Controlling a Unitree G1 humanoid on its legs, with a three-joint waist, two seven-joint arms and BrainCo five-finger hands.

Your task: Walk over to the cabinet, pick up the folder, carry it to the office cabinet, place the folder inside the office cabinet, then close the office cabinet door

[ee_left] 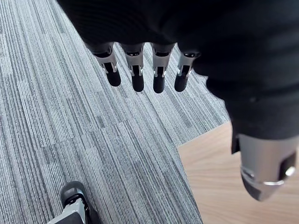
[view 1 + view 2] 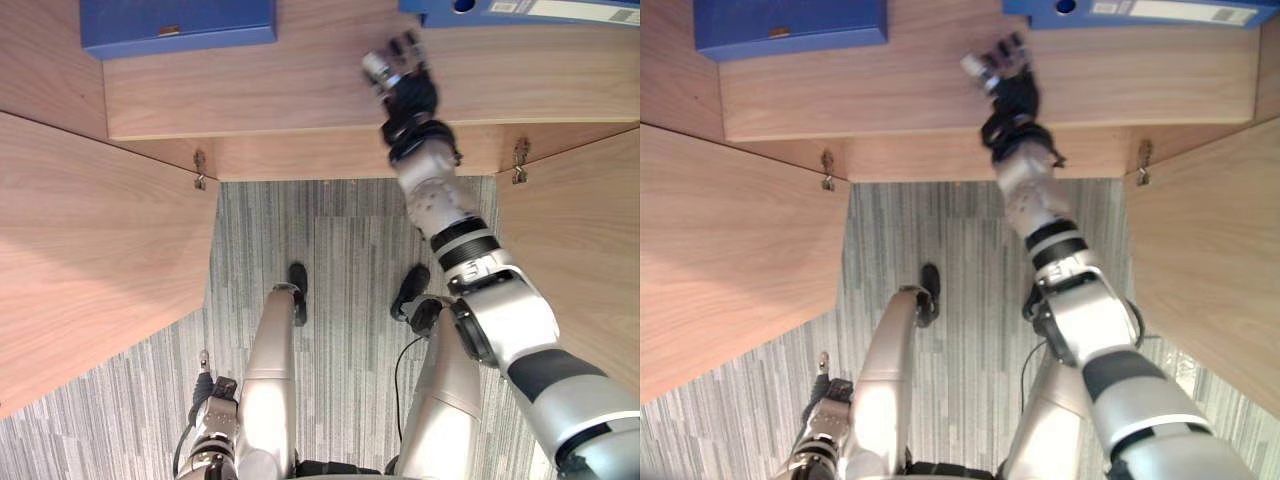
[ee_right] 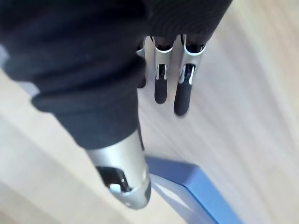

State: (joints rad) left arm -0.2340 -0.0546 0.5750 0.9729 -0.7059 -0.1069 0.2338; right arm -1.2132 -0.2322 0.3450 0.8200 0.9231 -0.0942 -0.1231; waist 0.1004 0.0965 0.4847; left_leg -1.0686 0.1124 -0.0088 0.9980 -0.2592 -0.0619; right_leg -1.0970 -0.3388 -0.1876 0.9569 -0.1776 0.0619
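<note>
My right hand (image 2: 405,85) reaches over the wooden shelf (image 2: 300,90) of the open cabinet, fingers straight and holding nothing. A blue folder with a white label (image 2: 520,8) lies at the shelf's back right, just beyond that hand. In the right wrist view a blue folder corner (image 3: 205,196) shows past the thumb (image 3: 124,177), apart from the fingers (image 3: 182,93). Another blue folder (image 2: 175,25) lies flat at the shelf's back left. My left hand (image 2: 212,420) hangs low at my left side, its straight fingers (image 1: 138,74) over the carpet.
Both cabinet doors stand open: the left door (image 2: 90,260) swings out on my left, the right door (image 2: 585,260) on my right, each on a metal hinge (image 2: 200,168). Grey striped carpet (image 2: 350,240) lies between them. The left door's corner (image 1: 219,186) is close by my left hand.
</note>
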